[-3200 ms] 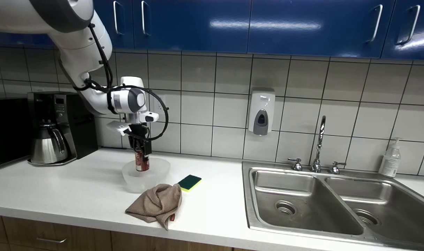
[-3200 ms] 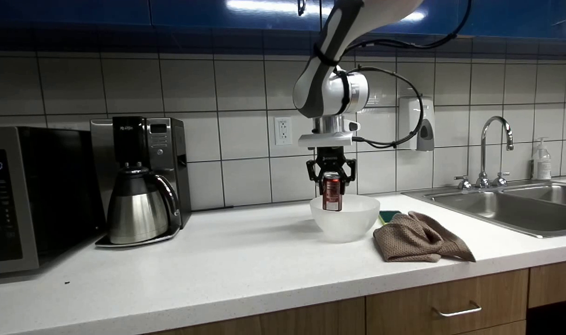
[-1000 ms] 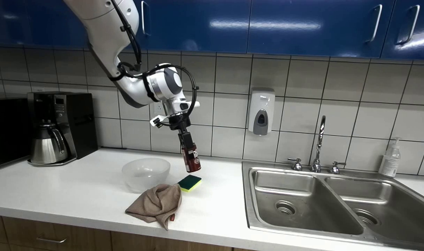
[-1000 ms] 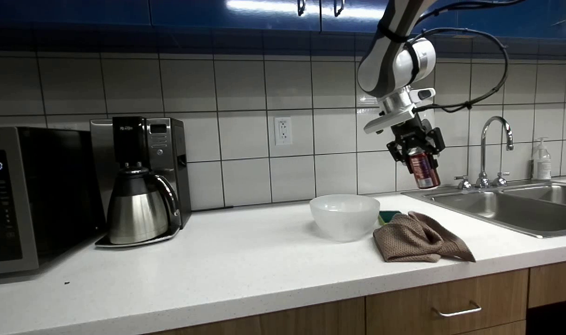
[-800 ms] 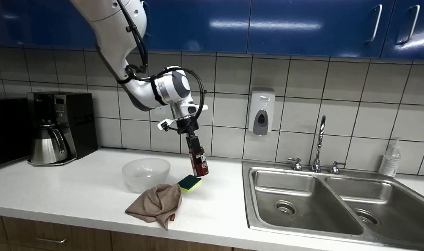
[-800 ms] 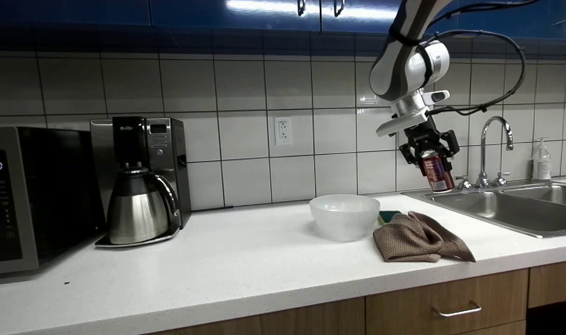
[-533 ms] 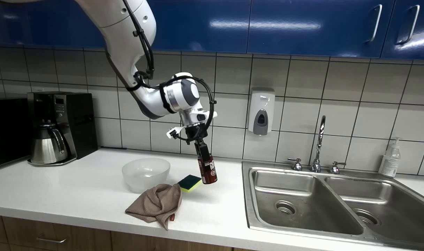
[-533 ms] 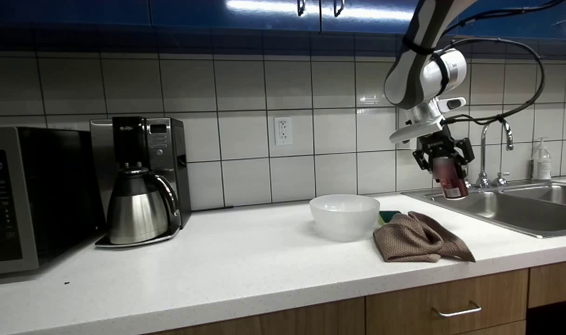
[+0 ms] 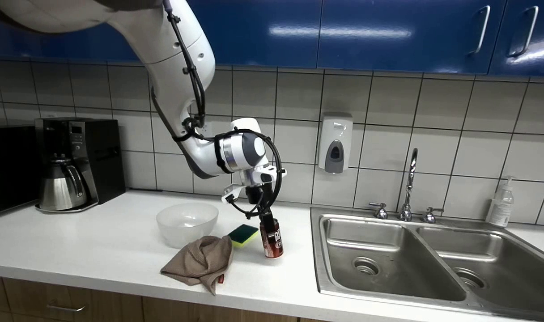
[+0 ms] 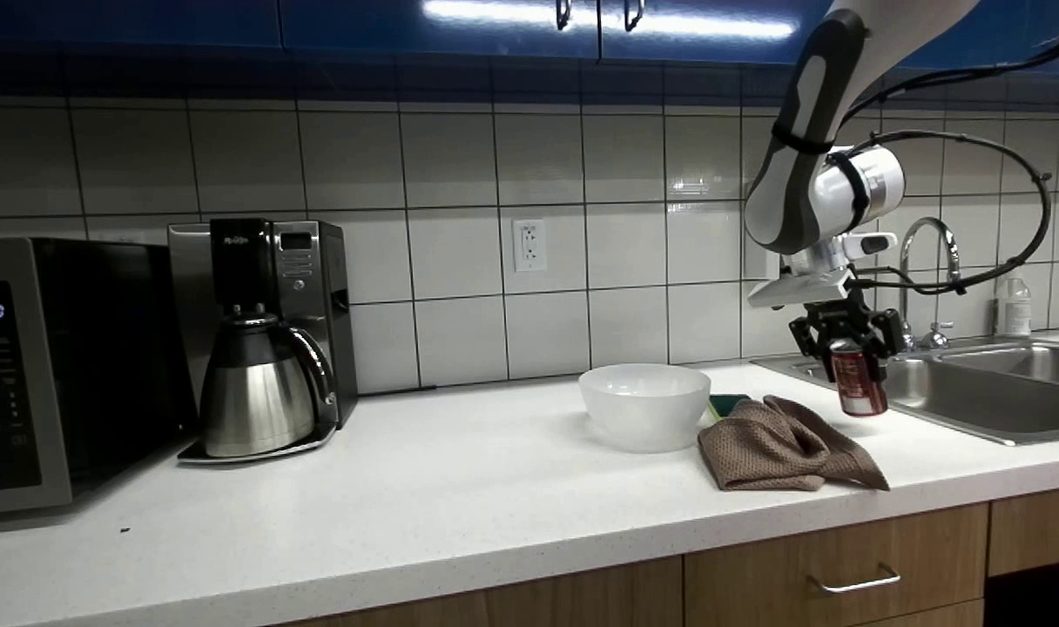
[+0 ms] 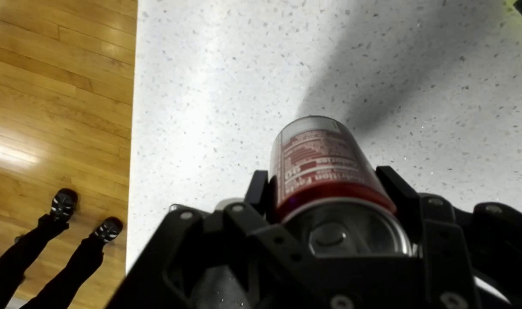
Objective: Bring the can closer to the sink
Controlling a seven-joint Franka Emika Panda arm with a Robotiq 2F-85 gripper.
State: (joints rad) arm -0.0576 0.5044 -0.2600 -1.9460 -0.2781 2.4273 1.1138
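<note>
The red can (image 9: pixel 273 243) with a silvery top is held by my gripper (image 11: pixel 323 176), which is shut on it. The finger pads press on both sides near its top in the wrist view. The can leans slightly, its base toward the sink (image 9: pixel 321 250). It is low over the counter between the sponge and the sink's near-side rim; I cannot tell whether its base touches. The can (image 10: pixel 859 387) also shows in an exterior view in front of the steel sink (image 10: pixel 1008 437), right of the cloth. The sink is out of clear view in the wrist view.
A frosted bowl (image 9: pixel 187 223), a brown cloth (image 9: pixel 205 261) and a green-yellow sponge (image 9: pixel 244 234) lie on the counter beside the can. The counter's front edge (image 11: pixel 132 128) and a person's legs show in the wrist view. The chrome faucet (image 9: pixel 408 192) stands behind the sink.
The can was lifted from over the bowl, carried past the sponge toward the sink, and lowered close to the counter. It tilted on the way and still leans. The grip stayed shut.
</note>
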